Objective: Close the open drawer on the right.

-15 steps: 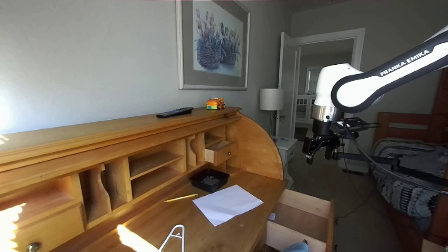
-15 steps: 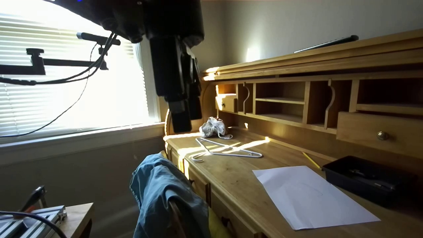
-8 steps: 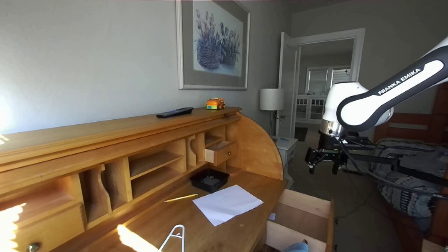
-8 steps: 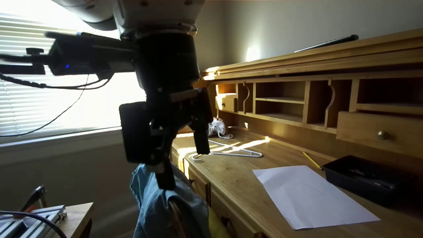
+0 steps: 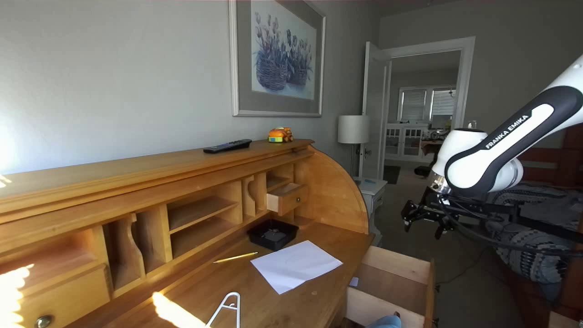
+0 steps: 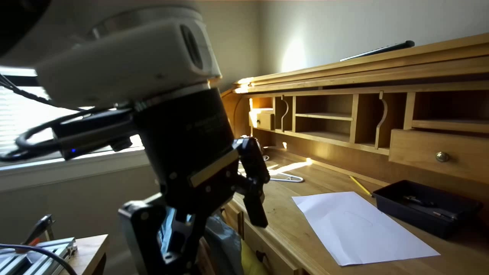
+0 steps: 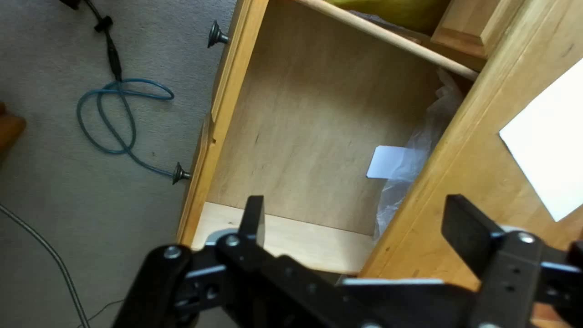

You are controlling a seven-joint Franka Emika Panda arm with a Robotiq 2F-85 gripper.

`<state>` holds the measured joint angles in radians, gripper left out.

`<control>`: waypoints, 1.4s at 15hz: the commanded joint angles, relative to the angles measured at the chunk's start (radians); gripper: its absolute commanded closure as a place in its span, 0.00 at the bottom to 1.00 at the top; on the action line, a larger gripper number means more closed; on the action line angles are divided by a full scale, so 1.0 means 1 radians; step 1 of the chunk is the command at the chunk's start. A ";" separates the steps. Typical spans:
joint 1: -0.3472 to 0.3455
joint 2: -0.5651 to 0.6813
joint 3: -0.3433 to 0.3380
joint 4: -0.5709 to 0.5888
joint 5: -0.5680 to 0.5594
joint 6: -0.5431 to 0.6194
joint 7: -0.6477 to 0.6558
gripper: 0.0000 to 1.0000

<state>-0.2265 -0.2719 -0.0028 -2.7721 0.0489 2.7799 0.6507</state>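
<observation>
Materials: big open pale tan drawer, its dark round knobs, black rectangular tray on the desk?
Pale tan drawer: wood or plywood, matte inside; fine grain marks show.
Dark round knobs: probably metal, low-gloss; grey glints.
Black rectangular tray: likely plastic, matte; little glare, thin walls.

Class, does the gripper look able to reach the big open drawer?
Probably yes: the gripper hangs open, higher than the drawer, and the wrist view shows nothing between them; to push the front panel, it would likely move down and inward.
</observation>
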 commanded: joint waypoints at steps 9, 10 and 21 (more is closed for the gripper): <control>0.054 0.329 -0.066 0.001 0.166 0.227 -0.019 0.00; 0.057 0.352 -0.072 0.002 0.179 0.233 -0.027 0.00; 0.023 0.429 -0.049 0.006 0.166 0.261 -0.036 0.00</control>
<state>-0.1923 0.1731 -0.0677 -2.7660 0.2053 3.0196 0.6468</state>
